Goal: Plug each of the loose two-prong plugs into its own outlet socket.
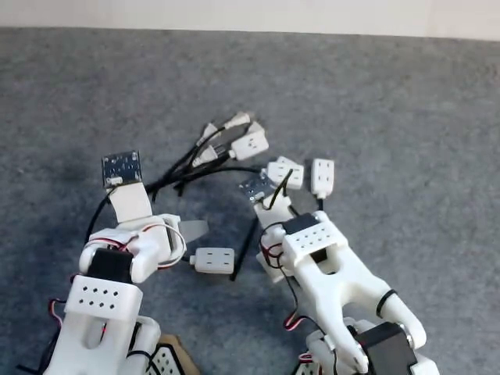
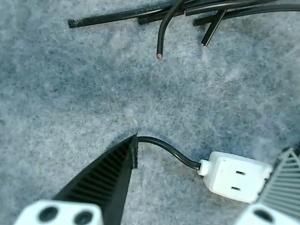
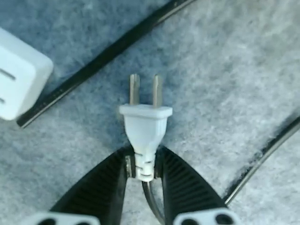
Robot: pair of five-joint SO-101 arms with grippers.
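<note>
White plug [image 3: 144,127], white socket [image 2: 236,177], black cord [image 2: 168,150], grey carpet [image 1: 391,117]

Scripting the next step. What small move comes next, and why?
Probably close the left gripper on the socket: it is open, with the socket lying loose by one finger, while the right gripper clamps the plug, prongs free.

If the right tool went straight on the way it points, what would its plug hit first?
Probably the black cable lying slantwise across the carpet ahead of the plug in the right tool. The white socket sits off that line. Height is unclear, so the plug might pass over it.
</note>
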